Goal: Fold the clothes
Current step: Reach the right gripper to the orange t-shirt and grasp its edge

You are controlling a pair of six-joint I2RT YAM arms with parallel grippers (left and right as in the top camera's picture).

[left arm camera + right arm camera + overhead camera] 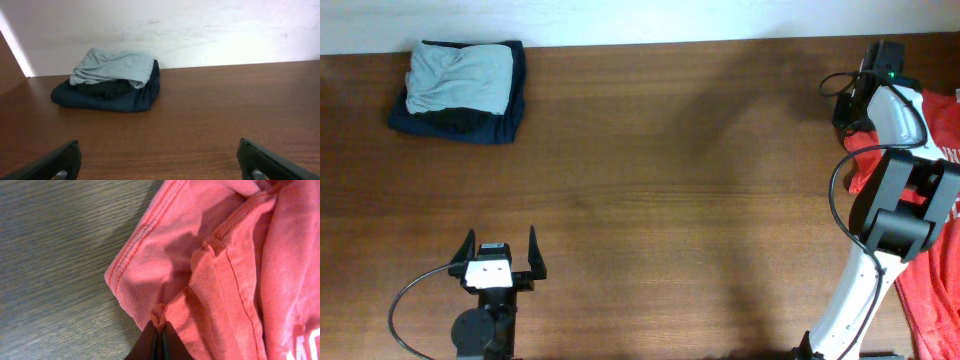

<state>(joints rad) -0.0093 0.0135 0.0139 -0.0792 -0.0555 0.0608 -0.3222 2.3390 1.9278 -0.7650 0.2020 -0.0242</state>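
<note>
Right gripper pinches T-shirt; rest cut off.

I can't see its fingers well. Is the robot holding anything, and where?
Right gripper pinches the shirt at a bunched fold by its edge. Left gripper holds nothing.

T-shirt partly off-frame (lettering too)
</note>
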